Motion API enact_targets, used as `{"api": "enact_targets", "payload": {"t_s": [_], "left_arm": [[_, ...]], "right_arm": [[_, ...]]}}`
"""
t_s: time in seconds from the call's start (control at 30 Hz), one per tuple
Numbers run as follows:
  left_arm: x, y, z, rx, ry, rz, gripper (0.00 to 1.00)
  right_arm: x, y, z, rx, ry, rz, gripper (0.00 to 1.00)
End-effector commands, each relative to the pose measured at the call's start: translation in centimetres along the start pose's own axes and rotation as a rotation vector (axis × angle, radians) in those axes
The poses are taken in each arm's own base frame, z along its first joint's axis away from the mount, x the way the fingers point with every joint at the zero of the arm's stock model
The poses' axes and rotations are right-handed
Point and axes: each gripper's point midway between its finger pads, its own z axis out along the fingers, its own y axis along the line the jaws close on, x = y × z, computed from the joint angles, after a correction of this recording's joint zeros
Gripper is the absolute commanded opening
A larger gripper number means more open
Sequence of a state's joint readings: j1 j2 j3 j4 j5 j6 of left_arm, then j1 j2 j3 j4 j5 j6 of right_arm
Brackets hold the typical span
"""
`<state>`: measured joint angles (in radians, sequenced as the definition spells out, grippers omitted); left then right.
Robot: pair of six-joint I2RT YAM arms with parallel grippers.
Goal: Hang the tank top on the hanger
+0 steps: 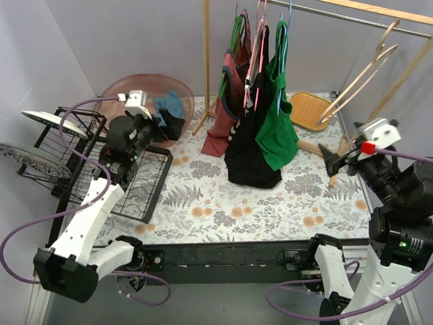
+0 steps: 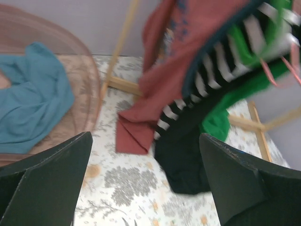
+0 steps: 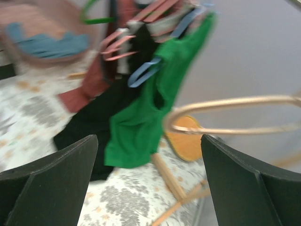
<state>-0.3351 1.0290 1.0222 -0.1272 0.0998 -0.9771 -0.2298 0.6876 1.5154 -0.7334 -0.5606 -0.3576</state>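
The teal-blue tank top (image 1: pixel 170 106) lies crumpled in the pink basket (image 1: pixel 122 91) at the back left; it also shows in the left wrist view (image 2: pixel 33 96) and, small, in the right wrist view (image 3: pixel 49 43). The pale wooden hanger (image 1: pixel 365 71) hangs from the rail at the back right; its curved arm crosses the right wrist view (image 3: pixel 235 115). My left gripper (image 1: pixel 164 124) is open and empty, just in front of the basket. My right gripper (image 1: pixel 331 161) is open and empty, high at the right, below the hanger.
A red top (image 1: pixel 226 101), a black top (image 1: pixel 250 145) and a green top (image 1: pixel 277 125) hang on thin hangers from the wooden rack (image 1: pixel 206 61). A wooden tray (image 1: pixel 310 110) lies at the back right. A black wire dish rack (image 1: pixel 135 186) with plates (image 1: pixel 30 159) stands at left.
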Motion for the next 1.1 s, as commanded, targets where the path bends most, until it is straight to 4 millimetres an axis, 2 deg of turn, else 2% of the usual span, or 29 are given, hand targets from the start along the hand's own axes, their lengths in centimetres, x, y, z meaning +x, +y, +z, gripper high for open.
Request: {"api": "enact_targets", "payload": {"t_s": [0.0, 0.03, 0.13, 0.17, 0.2, 0.27, 0.3, 0.33, 0.37, 0.4, 0.43, 0.47, 0.5, 0.53, 0.57, 0.6, 0.63, 0.67, 0.7, 0.73, 0.77, 0.83, 0.87, 0.97, 1.07], "left_arm": [[-1.2, 4.7, 2.5, -0.025, -0.026, -0.200, 0.98], [-1.8, 6.8, 3.1, -0.069, -0.047, -0.231, 0.98], [0.1, 11.1, 6.0, -0.181, -0.002, -0.306, 0.98], [-1.1, 11.8, 7.0, -0.206, -0.022, -0.306, 0.98], [2.2, 13.9, 8.9, -0.261, 0.077, -0.336, 0.97], [2.0, 14.9, 11.1, -0.281, 0.112, -0.343, 0.91], [4.1, 16.4, 12.8, -0.306, 0.163, -0.354, 0.85], [4.9, 17.1, 13.9, -0.315, 0.189, -0.353, 0.81], [3.8, 17.4, 14.9, -0.321, 0.180, -0.350, 0.78], [4.3, 17.8, 15.8, -0.329, 0.198, -0.349, 0.73], [7.4, 19.0, 17.2, -0.349, 0.269, -0.351, 0.71], [6.1, 18.6, 18.3, -0.340, 0.268, -0.334, 0.70], [6.9, 19.1, 19.1, -0.368, 0.288, -0.312, 0.70], [8.9, 18.7, 20.5, -0.373, 0.333, -0.283, 0.70], [10.2, 18.7, 20.9, -0.392, 0.380, -0.226, 0.70], [9.0, 17.8, 22.2, -0.401, 0.352, -0.178, 0.69], [11.2, 18.5, 23.0, -0.424, 0.399, -0.158, 0.70], [12.2, 19.2, 22.9, -0.470, 0.433, -0.121, 0.70], [11.4, 19.3, 23.5, -0.499, 0.411, -0.091, 0.69], [12.3, 19.9, 23.7, -0.524, 0.428, -0.074, 0.69], [14.0, 20.7, 23.7, -0.550, 0.474, -0.051, 0.68], [14.6, 21.5, 23.9, -0.587, 0.488, -0.016, 0.62], [15.9, 22.1, 23.8, -0.602, 0.519, -0.004, 0.60], [16.8, 22.5, 23.6, -0.617, 0.548, 0.044, 0.49], [16.8, 22.7, 23.4, -0.621, 0.547, 0.055, 0.38]], "right_arm": [[0.5, 8.9, -0.8, -0.556, -0.109, -0.021, 0.98], [0.8, 9.2, -0.7, -0.575, -0.112, -0.010, 0.98], [2.3, 9.3, -0.1, -0.589, -0.095, 0.017, 0.98], [2.4, 9.3, 0.0, -0.588, -0.096, 0.015, 0.98], [3.0, 9.5, 0.2, -0.599, -0.091, 0.029, 0.98], [3.5, 9.6, 0.3, -0.605, -0.084, 0.040, 0.98], [3.8, 9.7, 0.3, -0.606, -0.082, 0.041, 0.98], [4.3, 9.8, 0.5, -0.607, -0.073, 0.051, 0.98], [4.5, 9.7, 0.6, -0.604, -0.072, 0.050, 0.98], [4.7, 9.8, 0.5, -0.600, -0.071, 0.050, 0.98], [5.1, 9.8, 0.6, -0.601, -0.063, 0.060, 0.98], [5.2, 9.9, 0.6, -0.602, -0.063, 0.063, 0.98], [5.2, 9.9, 0.6, -0.607, -0.063, 0.066, 0.98], [5.5, 10.0, 0.7, -0.608, -0.058, 0.072, 0.97], [5.7, 10.0, 0.7, -0.606, -0.054, 0.075, 0.97], [5.8, 10.0, 0.7, -0.604, -0.052, 0.075, 0.97], [6.0, 10.0, 0.7, -0.601, -0.047, 0.078, 0.97], [6.2, 10.1, 0.7, -0.601, -0.043, 0.081, 0.97], [6.3, 10.1, 0.7, -0.600, -0.039, 0.084, 0.97], [6.4, 10.1, 0.7, -0.599, -0.037, 0.085, 0.97], [6.5, 10.2, 0.7, -0.599, -0.033, 0.090, 0.97], [6.6, 10.3, 0.6, -0.599, -0.029, 0.093, 0.97], [6.7, 10.3, 0.5, -0.598, -0.026, 0.096, 0.97], [6.8, 10.4, 0.4, -0.595, -0.020, 0.097, 0.97], [7.0, 10.5, 0.3, -0.592, -0.014, 0.103, 0.97]]}}
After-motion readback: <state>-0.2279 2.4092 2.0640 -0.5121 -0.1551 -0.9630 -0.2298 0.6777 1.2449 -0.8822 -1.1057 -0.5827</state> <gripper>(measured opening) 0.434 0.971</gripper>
